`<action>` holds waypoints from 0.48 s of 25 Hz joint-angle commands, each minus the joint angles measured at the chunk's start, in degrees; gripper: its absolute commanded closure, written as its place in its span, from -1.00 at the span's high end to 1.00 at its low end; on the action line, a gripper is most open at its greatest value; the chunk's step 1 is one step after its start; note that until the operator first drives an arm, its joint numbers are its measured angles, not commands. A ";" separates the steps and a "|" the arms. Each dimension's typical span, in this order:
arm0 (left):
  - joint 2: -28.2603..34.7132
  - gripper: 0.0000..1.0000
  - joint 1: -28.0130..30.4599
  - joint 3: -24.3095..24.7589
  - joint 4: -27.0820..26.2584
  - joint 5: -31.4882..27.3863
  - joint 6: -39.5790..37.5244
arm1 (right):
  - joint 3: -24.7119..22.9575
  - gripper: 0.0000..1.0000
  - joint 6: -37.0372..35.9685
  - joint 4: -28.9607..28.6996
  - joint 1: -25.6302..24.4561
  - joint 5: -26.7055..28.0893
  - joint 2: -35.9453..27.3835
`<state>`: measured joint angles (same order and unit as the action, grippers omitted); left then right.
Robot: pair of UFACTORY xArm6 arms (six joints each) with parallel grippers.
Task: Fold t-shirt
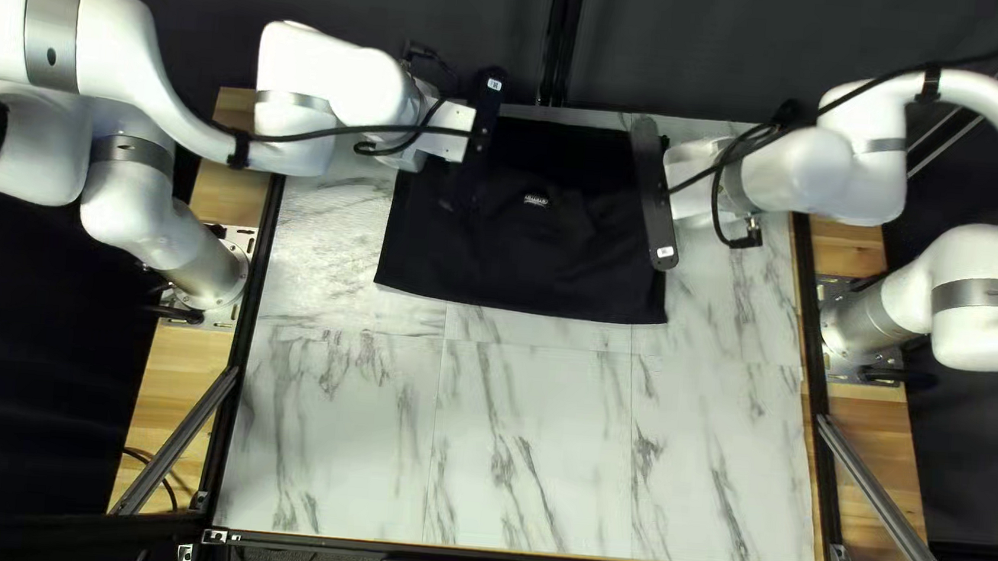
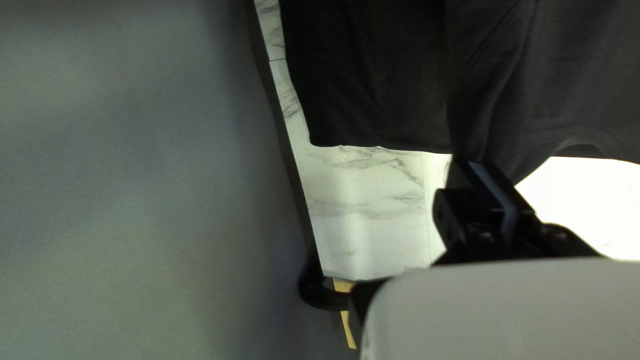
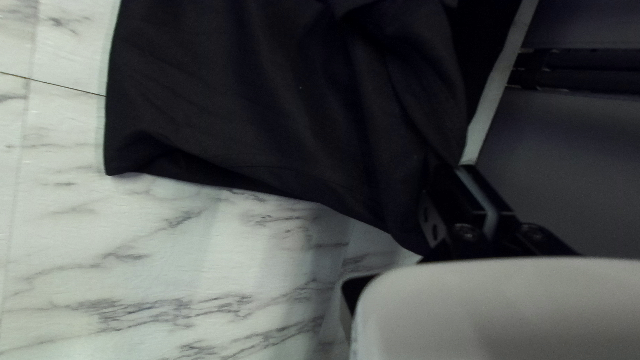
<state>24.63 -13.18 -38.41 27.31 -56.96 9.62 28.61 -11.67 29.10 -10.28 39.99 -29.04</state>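
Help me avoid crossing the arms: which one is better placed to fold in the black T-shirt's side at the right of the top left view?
Right, likely: the right gripper pinches the black T-shirt at that side; the left gripper pinches it near the opposite side.

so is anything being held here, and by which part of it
The black cloth t-shirt, by gathered cloth at opposite side edges, one in my left gripper, one in my right gripper.
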 commanded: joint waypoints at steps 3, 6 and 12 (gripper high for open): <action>-1.83 -1.00 -1.47 0.18 -0.06 2.03 0.53 | -1.44 -1.00 -1.61 -0.49 -2.16 -3.01 0.99; -2.50 -1.00 -2.79 0.74 -0.10 3.35 1.06 | -2.01 -1.00 -2.80 -0.49 -3.98 -5.22 2.05; -4.13 -1.00 -4.62 0.84 -0.24 5.12 1.85 | -2.37 -1.00 -5.15 -0.75 -7.33 -9.03 4.55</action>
<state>21.05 -17.32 -37.50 27.13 -52.39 11.23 26.16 -15.95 28.44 -16.52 32.27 -25.50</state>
